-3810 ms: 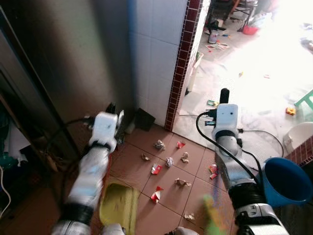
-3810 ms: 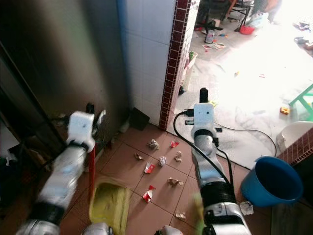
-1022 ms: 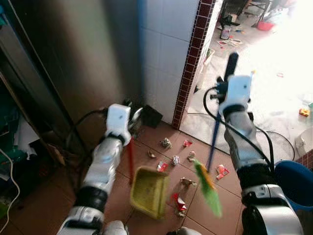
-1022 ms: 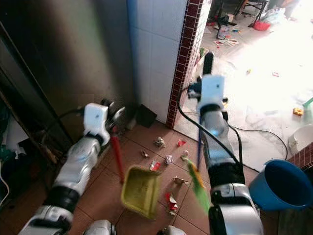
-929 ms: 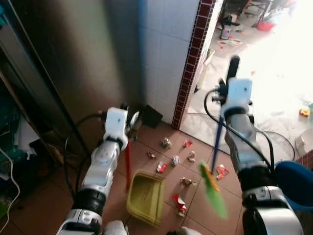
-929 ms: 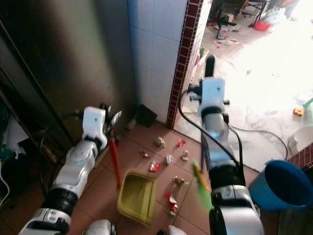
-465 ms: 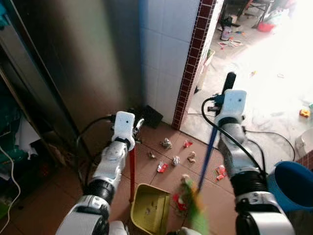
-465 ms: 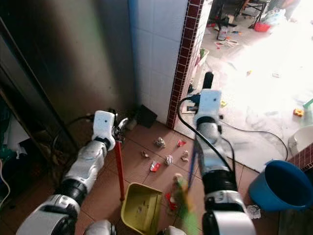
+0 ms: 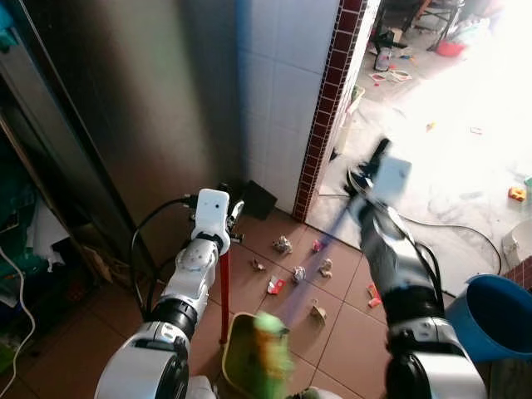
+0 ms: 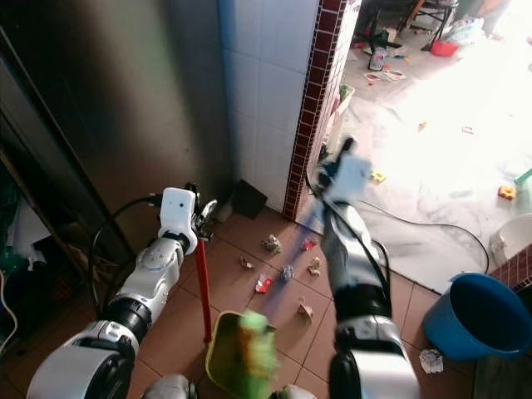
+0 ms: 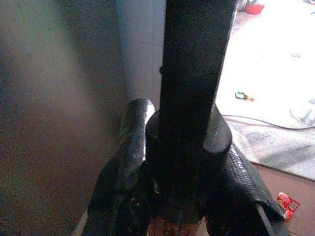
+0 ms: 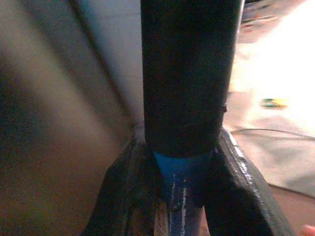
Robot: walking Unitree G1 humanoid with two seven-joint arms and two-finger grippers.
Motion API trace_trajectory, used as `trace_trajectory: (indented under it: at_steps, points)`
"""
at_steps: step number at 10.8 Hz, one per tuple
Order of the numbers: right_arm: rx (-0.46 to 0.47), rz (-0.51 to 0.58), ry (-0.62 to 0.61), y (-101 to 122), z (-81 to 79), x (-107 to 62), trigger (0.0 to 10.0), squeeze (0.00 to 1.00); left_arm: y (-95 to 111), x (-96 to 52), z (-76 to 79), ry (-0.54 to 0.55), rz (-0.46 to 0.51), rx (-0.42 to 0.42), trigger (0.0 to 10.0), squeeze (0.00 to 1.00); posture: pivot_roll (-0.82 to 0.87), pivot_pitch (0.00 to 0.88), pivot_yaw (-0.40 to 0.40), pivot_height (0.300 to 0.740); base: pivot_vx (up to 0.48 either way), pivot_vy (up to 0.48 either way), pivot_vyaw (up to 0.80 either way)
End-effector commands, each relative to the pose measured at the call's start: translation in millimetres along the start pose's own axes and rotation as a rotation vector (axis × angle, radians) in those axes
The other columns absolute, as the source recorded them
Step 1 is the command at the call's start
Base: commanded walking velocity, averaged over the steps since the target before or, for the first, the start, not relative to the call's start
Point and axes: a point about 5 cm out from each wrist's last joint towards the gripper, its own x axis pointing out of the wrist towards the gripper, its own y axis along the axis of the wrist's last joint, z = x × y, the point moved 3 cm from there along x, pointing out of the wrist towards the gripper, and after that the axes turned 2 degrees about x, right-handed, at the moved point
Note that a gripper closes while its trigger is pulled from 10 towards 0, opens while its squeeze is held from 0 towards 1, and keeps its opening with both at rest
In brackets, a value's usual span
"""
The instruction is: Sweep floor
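My left gripper (image 9: 229, 211) is shut on the top of a red handle (image 9: 224, 291) that stands upright from a yellow-green dustpan (image 9: 238, 363) on the brown tiles. Its black fingers (image 11: 123, 167) clamp the handle's dark grip (image 11: 192, 88). My right gripper (image 9: 371, 169), blurred, is shut on a broom's blue stick (image 12: 178, 196). The broom's green bristles (image 9: 271, 353) are a blur at the dustpan's mouth. Paper and wrapper scraps (image 9: 298, 273) lie scattered on the tiles beyond the pan, among them a red one (image 9: 271, 285) and a crumpled one (image 9: 283, 244).
A white tiled wall with a maroon edge strip (image 9: 324, 108) stands ahead, and a dark metal cabinet (image 9: 100, 125) on the left. A blue bucket (image 9: 499, 312) sits at the right. A black cable (image 9: 453, 226) crosses the bright floor beyond, where more litter (image 9: 517, 193) lies.
The broom's green head has swung left across the tiles to the dustpan's mouth, with my right arm following. The dustpan has come down onto the floor. Some scraps near the pan are gone.
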Motion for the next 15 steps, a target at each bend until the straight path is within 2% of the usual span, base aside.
trace_trajectory:
  at_steps: [1, 2, 4, 6, 7, 8, 9, 10, 11, 12, 13, 14, 15]
  points:
    - [0.084, 0.084, 0.083, 31.0, -17.9, 2.5, 10.0, 0.0, -6.8, -0.4, 2.1, 0.001, -0.034, -0.007, 10.0, 0.0, -0.03, 0.0, -0.024, 0.74, 0.0, 0.0, 0.0]
    - [0.091, 0.122, 0.165, 48.8, -30.9, 2.5, 10.0, 0.0, -6.8, -0.2, 1.8, 0.001, -0.035, -0.007, 10.0, 0.0, -0.03, 0.0, -0.023, 0.74, 0.0, 0.0, 0.0]
    - [-0.183, 0.299, 0.318, 87.4, -53.4, -4.8, 10.0, 0.0, -7.0, 0.7, 1.5, -0.001, -0.037, -0.009, 10.0, 0.0, -0.03, 0.0, -0.022, 0.74, 0.0, 0.0, 0.0]
    - [-0.324, 0.446, 0.303, 110.4, -54.1, -12.5, 10.0, 0.0, -7.0, 1.2, 2.1, -0.005, -0.036, -0.005, 10.0, 0.0, -0.02, 0.0, -0.023, 0.74, 0.0, 0.0, 0.0]
    - [-0.436, 0.518, 0.233, 119.4, -45.5, -16.9, 10.0, 0.0, -7.5, 1.2, 2.9, -0.009, -0.039, 0.0, 10.0, 0.0, -0.02, 0.0, -0.023, 0.74, 0.0, 0.0, 0.0]
    - [-0.469, 0.528, 0.157, 119.9, -33.4, -16.9, 10.0, 0.0, -7.8, 1.4, 3.3, -0.011, -0.04, 0.002, 10.0, 0.0, -0.02, 0.0, -0.025, 0.74, 0.0, 0.0, 0.0]
    - [-0.511, 0.506, 0.004, 115.2, -7.2, -14.0, 10.0, 0.0, -8.0, 1.5, 3.7, -0.013, -0.041, 0.004, 10.0, 0.0, -0.02, 0.0, -0.025, 0.74, 0.0, 0.0, 0.0]
    - [-0.502, 0.399, -0.131, 95.1, 20.5, -9.4, 10.0, 0.0, -8.6, 1.4, 4.2, -0.014, -0.042, 0.005, 10.0, 0.0, -0.02, 0.0, -0.03, 0.74, 0.0, 0.0, 0.0]
    - [-0.429, 0.261, -0.157, 60.2, 36.3, -6.0, 10.0, 0.0, -9.3, 1.2, 5.2, -0.016, -0.044, 0.005, 10.0, 0.0, -0.02, 0.0, -0.034, 0.74, 0.0, 0.0, 0.0]
    - [-0.382, 0.189, -0.165, 41.9, 40.8, -4.9, 10.0, 0.0, -9.6, 1.2, 5.8, -0.017, -0.045, 0.005, 10.0, 0.0, -0.01, 0.0, -0.037, 0.74, 0.0, 0.0, 0.0]
    - [-0.333, 0.109, -0.15, 20.1, 37.0, -3.6, 10.0, 0.0, -9.9, 1.1, 6.2, -0.017, -0.045, 0.003, 10.0, 0.0, -0.01, 0.0, -0.037, 0.74, 0.0, 0.0, 0.0]
    - [-0.308, 0.074, -0.135, 10.4, 31.9, -3.3, 10.0, 0.0, -10.1, 1.1, 6.3, -0.017, -0.046, 0.004, 10.0, 0.0, -0.01, 0.0, -0.04, 0.74, 0.0, 0.0, 0.0]
    - [-0.228, 0.015, -0.1, -2.1, 24.0, -2.3, 10.0, 0.0, -10.1, 1.2, 6.4, -0.016, -0.045, 0.003, 10.0, 0.0, -0.01, 0.0, -0.042, 0.74, 0.0, 0.0, 0.0]
